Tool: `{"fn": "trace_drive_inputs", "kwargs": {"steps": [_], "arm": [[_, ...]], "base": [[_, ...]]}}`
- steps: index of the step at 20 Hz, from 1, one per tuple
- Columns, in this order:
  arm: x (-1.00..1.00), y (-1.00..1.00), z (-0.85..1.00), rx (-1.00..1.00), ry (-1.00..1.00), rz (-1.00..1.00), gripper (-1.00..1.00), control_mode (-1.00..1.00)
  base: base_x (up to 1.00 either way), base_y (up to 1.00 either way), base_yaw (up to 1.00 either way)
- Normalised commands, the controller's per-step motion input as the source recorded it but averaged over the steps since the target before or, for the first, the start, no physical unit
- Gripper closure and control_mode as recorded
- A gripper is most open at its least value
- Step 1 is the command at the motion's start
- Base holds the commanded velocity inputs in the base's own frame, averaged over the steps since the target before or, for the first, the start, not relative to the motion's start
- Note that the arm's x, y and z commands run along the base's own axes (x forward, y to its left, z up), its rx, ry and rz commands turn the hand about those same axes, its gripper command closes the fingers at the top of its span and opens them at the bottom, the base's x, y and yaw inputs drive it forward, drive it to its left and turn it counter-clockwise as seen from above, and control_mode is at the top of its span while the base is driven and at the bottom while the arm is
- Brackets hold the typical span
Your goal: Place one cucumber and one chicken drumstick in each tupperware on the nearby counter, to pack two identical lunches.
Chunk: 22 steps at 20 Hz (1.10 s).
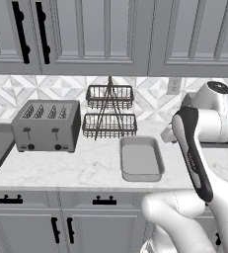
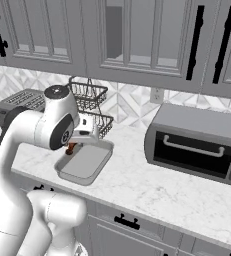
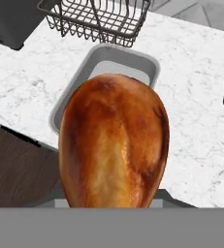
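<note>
Counter (image 1: 76, 170) of white marble bears tupperware (image 1: 141, 159), toaster (image 1: 47, 126).

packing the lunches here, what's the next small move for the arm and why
Probably ease the drumstick down into the grey tub and let go. The jaws are shut on it, it hangs above the tub on the counter, and the tub looks bare inside.

Counter (image 1: 76, 170) — tupperware (image 1: 141, 159), toaster (image 1: 46, 126), rack (image 1: 109, 111)

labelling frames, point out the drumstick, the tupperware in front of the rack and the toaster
chicken drumstick (image 3: 114, 140), hand view, plump middle
tupperware (image 1: 140, 159), left base view, bare floor
toaster (image 1: 47, 129), left base view, front face
</note>
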Motion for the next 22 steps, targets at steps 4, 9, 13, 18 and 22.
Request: {"fn": "trace_drive_inputs", "kwargs": {"steps": [4, 9, 13, 18, 22], "arm": [[0.89, 0.65, -0.31, 0.00, 0.01, 0.00, 1.00, -1.00], [1.00, 0.74, -0.71, 0.00, 0.13, 0.00, 1.00, -1.00], [1.00, 0.25, -0.93, 0.00, 0.32, -0.05, 1.00, -1.00], [0.63, -0.14, -0.30, -0.01, 0.49, -0.03, 1.00, -1.00], [0.08, -0.17, -0.24, 0.00, 0.18, -0.02, 1.00, -1.00]], "base": [[0.00, 0.00, 0.00], [0.00, 0.00, 0.00], [0.00, 0.00, 0.00], [0.00, 0.00, 0.00], [0.00, 0.00, 0.00]]}}
